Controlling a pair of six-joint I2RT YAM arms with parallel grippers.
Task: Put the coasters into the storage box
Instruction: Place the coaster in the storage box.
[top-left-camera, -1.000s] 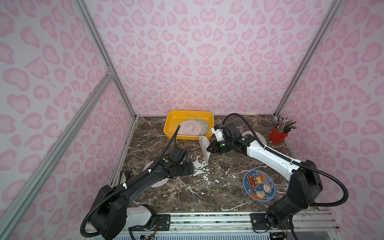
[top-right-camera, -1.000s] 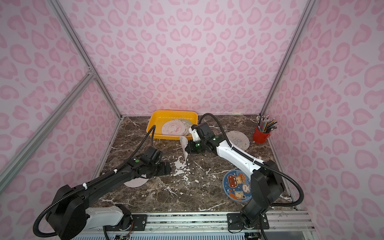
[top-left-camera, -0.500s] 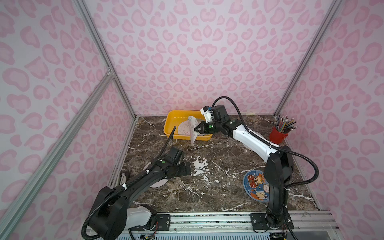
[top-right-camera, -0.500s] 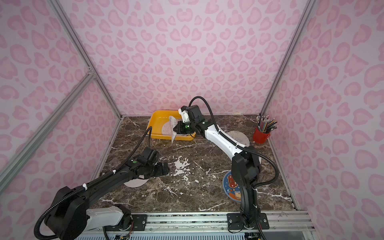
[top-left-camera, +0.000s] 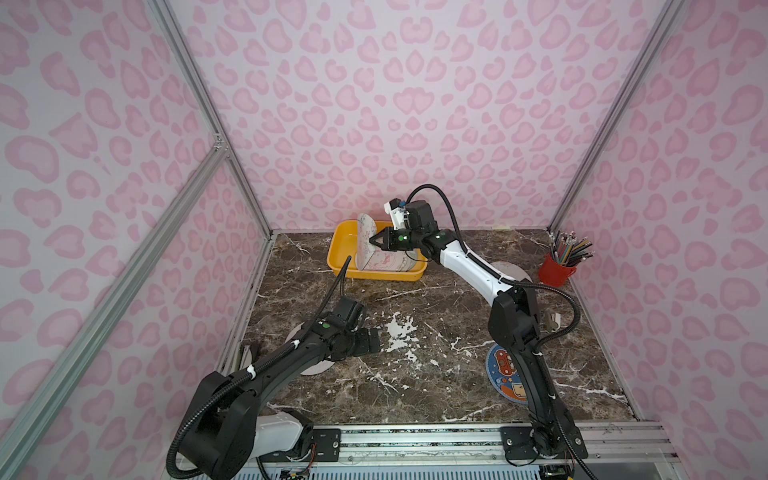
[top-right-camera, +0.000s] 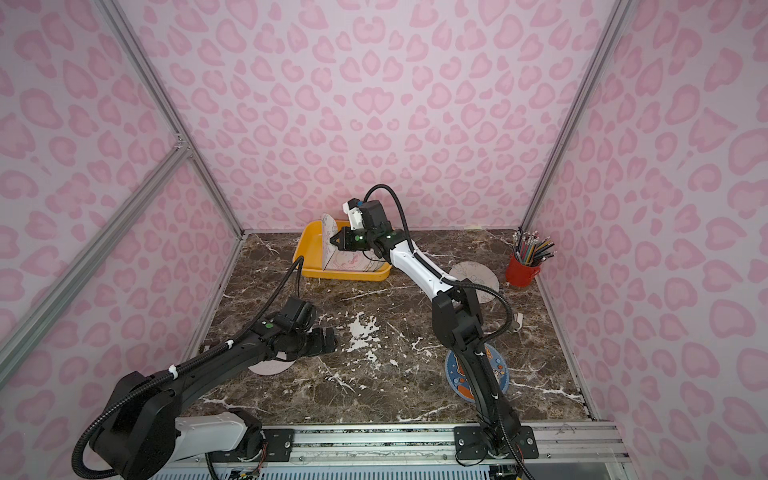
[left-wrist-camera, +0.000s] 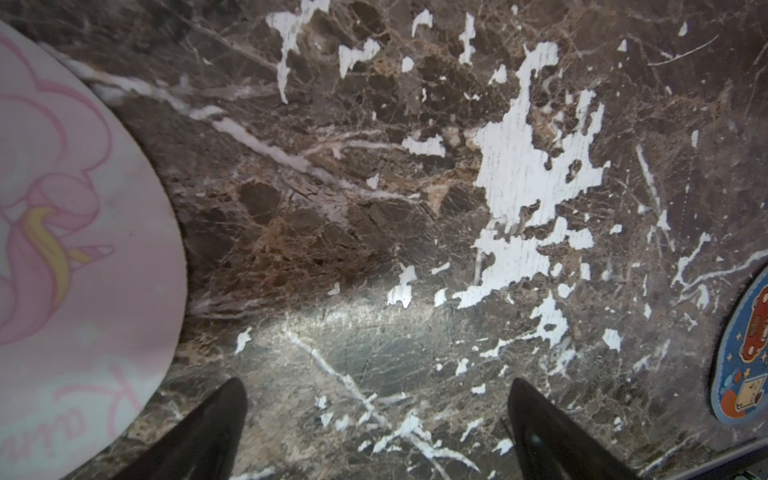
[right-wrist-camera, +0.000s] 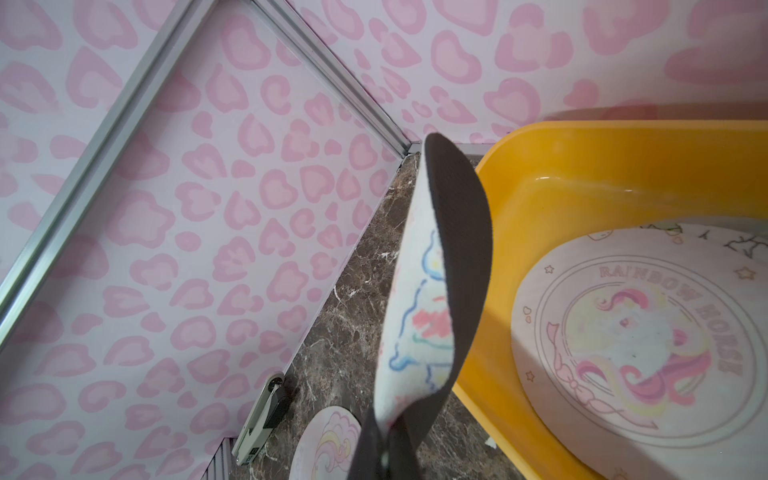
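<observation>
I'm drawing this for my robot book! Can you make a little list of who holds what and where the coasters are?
Right gripper: shut on an upright coaster, over the yellow storage box
Left gripper: open, empty, over the marble table
In box: Rainbow Horse coaster, flat
On table: pink unicorn coaster, dark blue coaster, pale coaster near red pencil cup

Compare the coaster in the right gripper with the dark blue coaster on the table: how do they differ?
The gripped coaster stands on edge at the storage box, pinched by the right gripper; the dark blue coaster lies flat on the table. The gripped coaster is pale with pastel drawings and a dark back; the dark blue coaster shows red-orange cartoons. The gripped coaster curls; the dark blue coaster does not. Both are thin round discs.
</observation>
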